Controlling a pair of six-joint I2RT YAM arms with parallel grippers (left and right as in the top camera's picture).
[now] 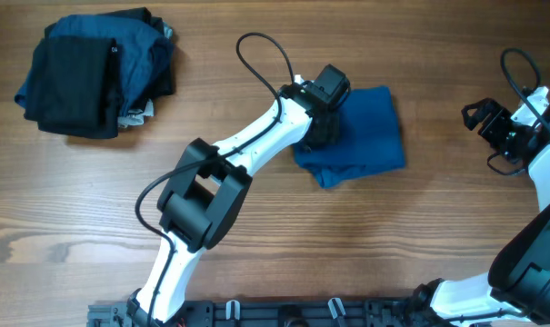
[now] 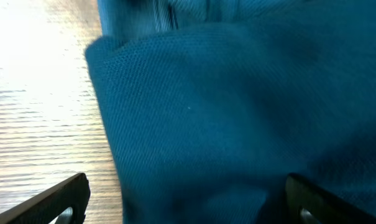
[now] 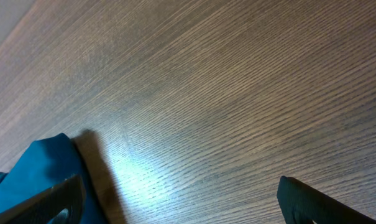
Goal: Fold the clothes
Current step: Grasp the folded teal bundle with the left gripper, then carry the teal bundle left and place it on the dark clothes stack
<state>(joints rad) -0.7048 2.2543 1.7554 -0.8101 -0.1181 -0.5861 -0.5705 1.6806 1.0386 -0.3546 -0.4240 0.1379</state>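
A medium-blue fabric shirt [image 1: 365, 136], folded into a compact rough square, lies on the brown wood-grain surface [image 1: 365, 236]. The white-and-black left arm [image 1: 256, 145] reaches in to it. The left gripper [image 2: 188, 204] hangs right over the shirt's left part, its two dark fingers [image 2: 63, 198] spread wide apart. One finger is past the shirt's edge above bare wood and the other is above the blue knit; they clamp nothing. Well off to the left of the shirt and farther back sits a loose heap of black and dark-blue garments [image 1: 93, 77]. To the right of the shirt, apart from it, the right gripper [image 3: 181, 202] hovers over bare wood. Its fingers are likewise wide apart and empty, and a corner of the shirt shows at the edge of its wrist view.
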